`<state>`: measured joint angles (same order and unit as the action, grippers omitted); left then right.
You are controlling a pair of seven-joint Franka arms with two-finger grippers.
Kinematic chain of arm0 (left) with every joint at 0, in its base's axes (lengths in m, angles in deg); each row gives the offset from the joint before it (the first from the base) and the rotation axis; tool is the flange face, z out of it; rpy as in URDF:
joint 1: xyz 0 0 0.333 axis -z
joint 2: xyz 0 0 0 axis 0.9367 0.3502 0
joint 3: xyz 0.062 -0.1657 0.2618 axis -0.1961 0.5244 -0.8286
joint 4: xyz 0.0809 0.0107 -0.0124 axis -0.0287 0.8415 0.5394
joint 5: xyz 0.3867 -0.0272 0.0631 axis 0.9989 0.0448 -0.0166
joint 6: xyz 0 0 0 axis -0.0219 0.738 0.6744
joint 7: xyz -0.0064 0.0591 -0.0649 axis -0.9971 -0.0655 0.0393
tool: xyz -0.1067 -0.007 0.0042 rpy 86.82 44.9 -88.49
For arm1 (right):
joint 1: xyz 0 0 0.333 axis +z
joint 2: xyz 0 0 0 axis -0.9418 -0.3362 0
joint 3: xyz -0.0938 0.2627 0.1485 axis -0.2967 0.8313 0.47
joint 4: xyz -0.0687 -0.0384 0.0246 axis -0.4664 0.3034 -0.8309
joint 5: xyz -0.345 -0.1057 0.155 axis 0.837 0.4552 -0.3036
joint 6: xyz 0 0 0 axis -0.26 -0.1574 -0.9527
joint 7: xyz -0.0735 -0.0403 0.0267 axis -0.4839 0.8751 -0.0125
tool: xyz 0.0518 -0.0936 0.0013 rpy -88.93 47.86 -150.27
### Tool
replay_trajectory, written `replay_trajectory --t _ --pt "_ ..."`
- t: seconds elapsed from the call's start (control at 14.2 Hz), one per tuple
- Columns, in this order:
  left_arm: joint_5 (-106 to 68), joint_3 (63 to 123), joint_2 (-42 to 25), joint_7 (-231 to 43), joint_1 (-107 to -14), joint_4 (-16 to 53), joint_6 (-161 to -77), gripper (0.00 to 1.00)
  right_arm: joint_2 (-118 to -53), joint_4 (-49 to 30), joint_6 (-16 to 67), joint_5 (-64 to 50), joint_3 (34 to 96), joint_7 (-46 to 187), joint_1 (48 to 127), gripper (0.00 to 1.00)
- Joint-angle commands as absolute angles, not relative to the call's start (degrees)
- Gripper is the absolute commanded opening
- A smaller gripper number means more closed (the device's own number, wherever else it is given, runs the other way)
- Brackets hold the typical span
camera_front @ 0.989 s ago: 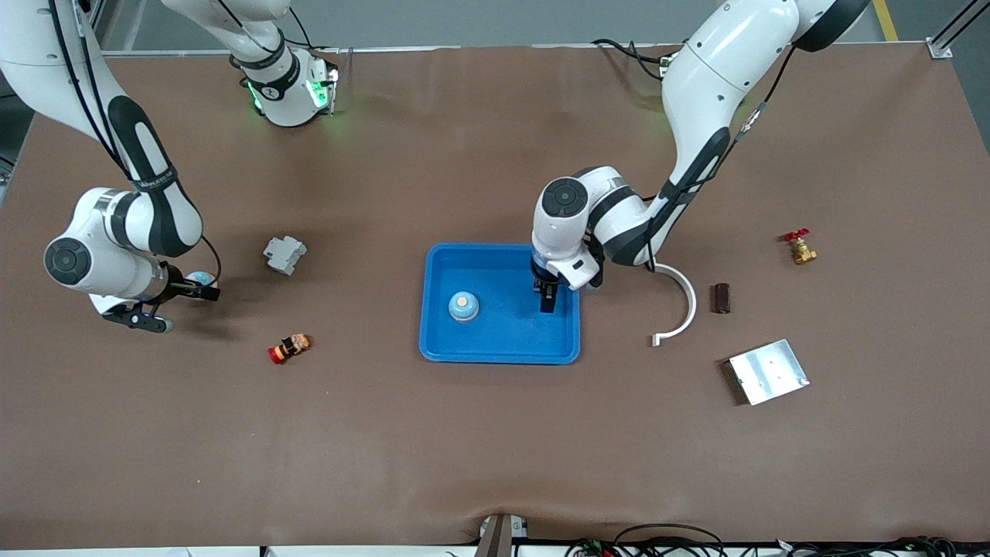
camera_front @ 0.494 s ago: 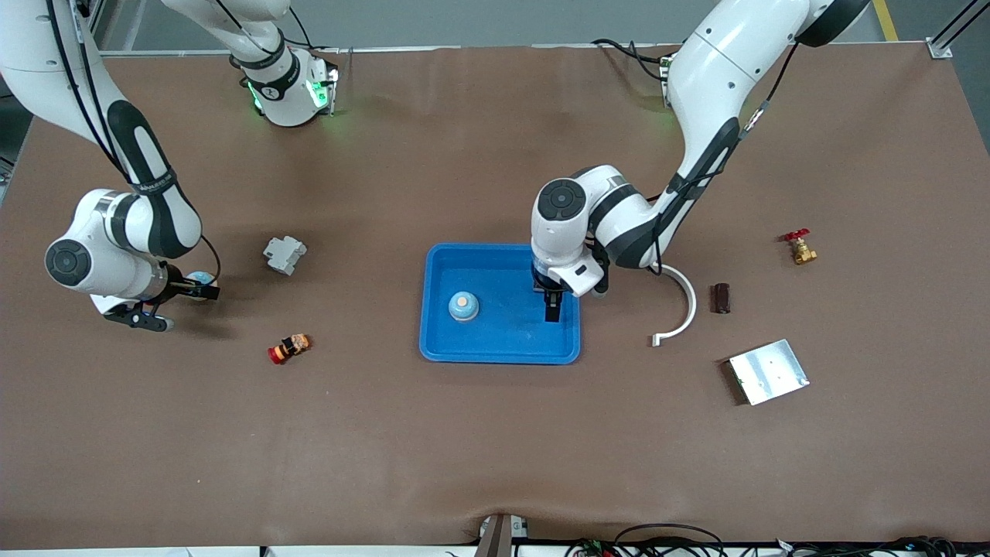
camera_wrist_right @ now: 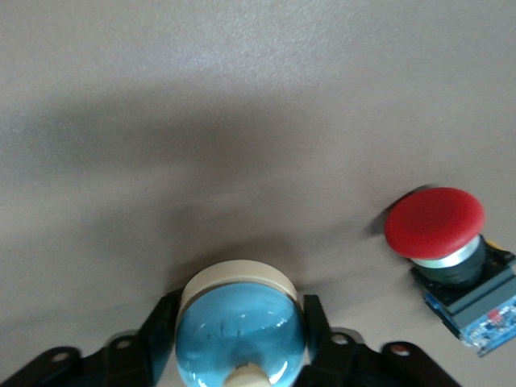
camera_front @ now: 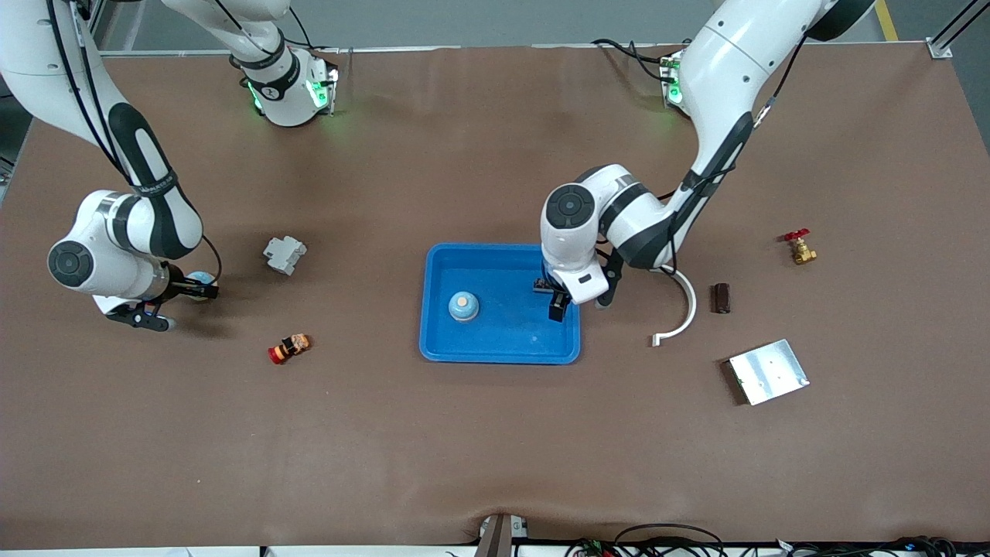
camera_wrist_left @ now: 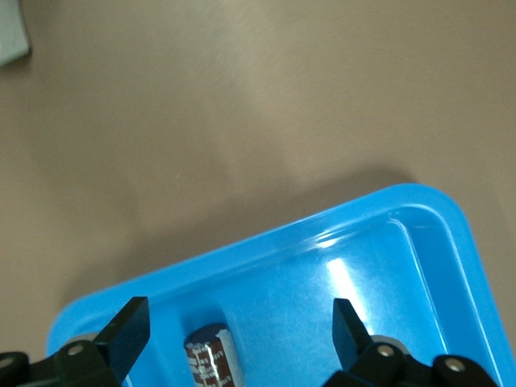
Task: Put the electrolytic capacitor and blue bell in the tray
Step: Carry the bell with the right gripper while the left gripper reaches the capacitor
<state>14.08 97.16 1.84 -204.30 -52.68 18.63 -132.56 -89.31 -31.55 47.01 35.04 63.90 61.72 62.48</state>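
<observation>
The bright blue tray (camera_front: pixel 503 334) lies mid-table with a blue bell (camera_front: pixel 463 306) standing in it. My left gripper (camera_front: pixel 551 299) hangs open over the tray's end toward the left arm. In the left wrist view the electrolytic capacitor (camera_wrist_left: pixel 211 356) lies on the tray floor (camera_wrist_left: pixel 363 266) between my left gripper's (camera_wrist_left: pixel 239 332) spread fingers, touching neither. Near the right arm's end of the table, my right gripper (camera_front: pixel 196 290) is closing on a second blue bell (camera_front: pixel 200 277). In the right wrist view its fingers are on both sides of that blue bell's dome (camera_wrist_right: pixel 240 322).
A grey block (camera_front: pixel 285 254) and a red push button (camera_front: pixel 288 348) lie between the right gripper and the tray. Toward the left arm's end are a white curved piece (camera_front: pixel 681 306), a dark brown cylinder (camera_front: pixel 721 298), a red-handled brass valve (camera_front: pixel 799 247) and a silver plate (camera_front: pixel 768 371).
My right gripper has started closing on the blue bell. My left gripper has shifted slightly toward the left arm's end of the tray, staying open.
</observation>
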Motion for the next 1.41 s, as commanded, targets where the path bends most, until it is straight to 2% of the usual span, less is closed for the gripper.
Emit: replay_trajectory --t 0.0,0.07,0.28,0.49,0.71,1.06,1.2,1.34 --pt "11.33 98.11 -1.61 -194.06 -55.6 19.76 -130.7 1.0 -88.95 -31.93 47.01 35.55 64.75 62.9 61.56 0.15" --pt "11.33 98.28 -2.05 -190.81 -56.31 19.85 -130.27 1.0 -88.68 -31.67 46.57 35.29 64.93 63.86 61.74 0.04" --pt "11.24 99.42 -2.85 -183.24 -59.21 19.85 -130.09 1.0 -87.37 -30.09 42.54 34.07 67.02 63.52 63.23 0.0" --pt "11.33 104.25 -4.16 -176.29 -65.26 20.81 -129.82 1.0 -85.87 -27.02 37.45 31.69 69.5 63.34 66.03 0.0" --pt "11.42 104.97 -5.22 -168.04 -67.39 21.26 -129.73 1.0 -84.81 -21.49 30.33 25.2 70.29 62.56 70.69 0.0" --pt "11.42 105.58 -6.36 -145.54 -73.09 22.3 -128.5 1.0 -85.52 -10.06 24.6 24.65 73.8 46.86 79.56 0.0" --pt "11.59 105.84 -6.45 -138.26 -75.55 22.75 -128.59 1.0 -87.87 -6.11 24.86 24.48 73.89 40.35 84.31 0.0" --pt "11.5 106.46 -6.45 -132.96 -78.54 23.45 -128.77 1.0 -92.87 0.03 24.86 24.74 74.07 33.15 88.79 0.0"
